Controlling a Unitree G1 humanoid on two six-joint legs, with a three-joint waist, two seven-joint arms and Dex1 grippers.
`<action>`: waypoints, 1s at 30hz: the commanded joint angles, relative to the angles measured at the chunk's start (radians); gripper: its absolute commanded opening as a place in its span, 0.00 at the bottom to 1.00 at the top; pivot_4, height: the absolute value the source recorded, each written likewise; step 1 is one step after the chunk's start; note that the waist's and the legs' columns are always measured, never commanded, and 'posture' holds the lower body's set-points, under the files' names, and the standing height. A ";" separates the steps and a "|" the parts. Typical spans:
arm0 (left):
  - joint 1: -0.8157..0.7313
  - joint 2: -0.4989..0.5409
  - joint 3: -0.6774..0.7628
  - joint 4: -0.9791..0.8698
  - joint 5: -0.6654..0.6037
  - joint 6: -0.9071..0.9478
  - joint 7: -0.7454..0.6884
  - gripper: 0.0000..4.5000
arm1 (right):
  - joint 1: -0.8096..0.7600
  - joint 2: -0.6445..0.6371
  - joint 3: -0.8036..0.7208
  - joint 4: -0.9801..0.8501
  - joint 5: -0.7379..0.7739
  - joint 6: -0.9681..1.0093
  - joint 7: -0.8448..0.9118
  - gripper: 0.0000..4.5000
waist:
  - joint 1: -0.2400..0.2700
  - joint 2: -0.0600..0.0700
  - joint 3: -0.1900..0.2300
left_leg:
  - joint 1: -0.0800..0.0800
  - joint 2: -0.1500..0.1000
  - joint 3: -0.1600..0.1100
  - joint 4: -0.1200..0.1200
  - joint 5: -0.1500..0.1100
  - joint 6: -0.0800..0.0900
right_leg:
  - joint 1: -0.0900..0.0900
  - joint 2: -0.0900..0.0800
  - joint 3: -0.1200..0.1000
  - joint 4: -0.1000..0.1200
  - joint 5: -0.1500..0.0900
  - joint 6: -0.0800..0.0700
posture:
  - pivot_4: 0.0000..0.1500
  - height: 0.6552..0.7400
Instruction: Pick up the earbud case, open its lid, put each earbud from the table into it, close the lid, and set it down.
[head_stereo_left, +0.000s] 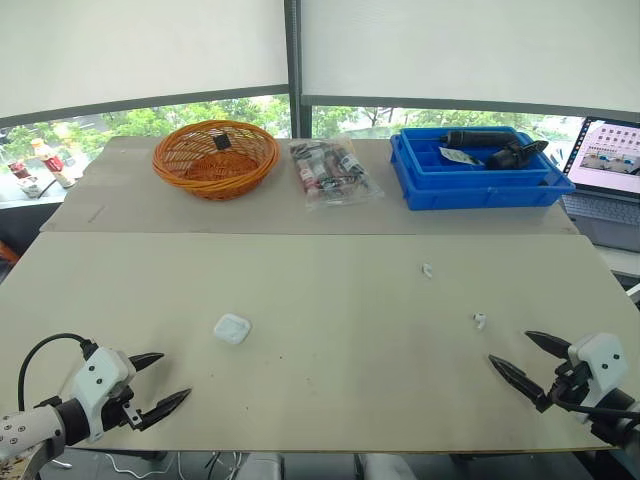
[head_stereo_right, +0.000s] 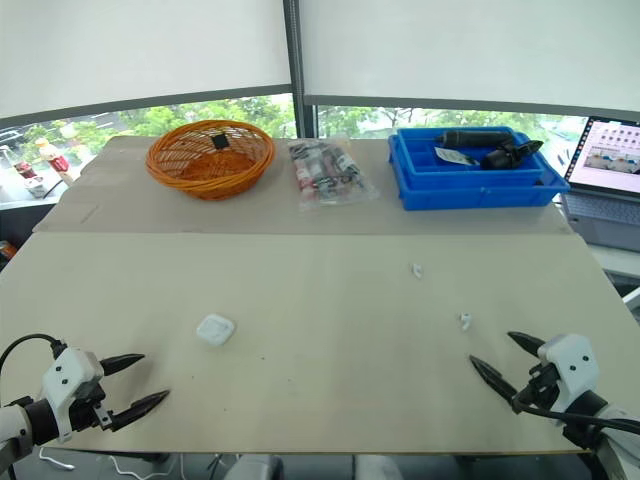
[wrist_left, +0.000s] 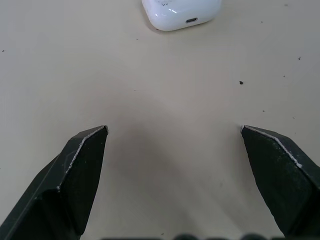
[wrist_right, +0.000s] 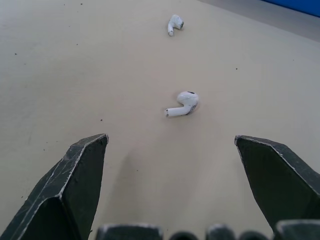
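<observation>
**Grippers.** The left gripper (head_stereo_left: 174, 375) is spread wide and holds nothing. It hangs low over the table (head_stereo_left: 330, 400), on the robot's side of the earbud case (head_stereo_left: 231, 328) and to its left, clear of it. In the left wrist view the case (wrist_left: 181, 12) lies ahead of the open fingers and roughly centred between them. I judge this to be a line-up for the pick, with the reach not yet made.

The right gripper (head_stereo_left: 510, 347) is equally wide open and empty. It sits far to the right of the case, with the nearer earbud (wrist_right: 182, 104) ahead of its fingers. It appears staged on that side because both earbuds lie there.

**Task items.** The case rests flat on the table, lid shut. It is a small, white, glossy, rounded box, and its charging-port end faces the left gripper. The smooth shell looks likely to slip in a loose pinch.

Both earbuds lie well to the right of the case, apart from each other. The nearer earbud (head_stereo_left: 480, 320) lies on its side with its stem along the table. The farther earbud (head_stereo_left: 427, 270) sits beyond it, away from the robot.

**Status.** By my reading, no step of the task is done.
</observation>
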 joint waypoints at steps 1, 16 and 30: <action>-0.025 0.003 0.010 0.002 0.005 -0.029 -0.009 1.00 | -0.013 -0.014 -0.023 -0.030 0.010 0.013 -0.007 0.99 | 0.000 0.000 0.000 | 0.000 0.000 0.000 0.000 0.000 0.000 | 0.000 0.000 0.000 0.000 0.000 0.000 | 1.00 0.59; -0.098 0.032 0.031 0.032 -0.083 0.044 -0.146 1.00 | -0.026 -0.018 -0.026 -0.107 0.055 0.138 -0.011 0.99 | -0.001 0.000 0.000 | 0.000 0.000 0.000 0.000 0.000 0.000 | 0.000 0.000 0.000 0.001 0.000 0.000 | 1.00 0.59; -0.095 -0.040 0.019 -0.115 -0.125 0.215 -0.010 1.00 | -0.008 -0.037 -0.015 -0.219 0.076 0.203 0.018 0.99 | 0.000 0.000 0.000 | 0.000 0.000 0.000 0.000 0.000 0.000 | 0.000 0.000 0.000 0.001 0.000 0.000 | 1.00 0.59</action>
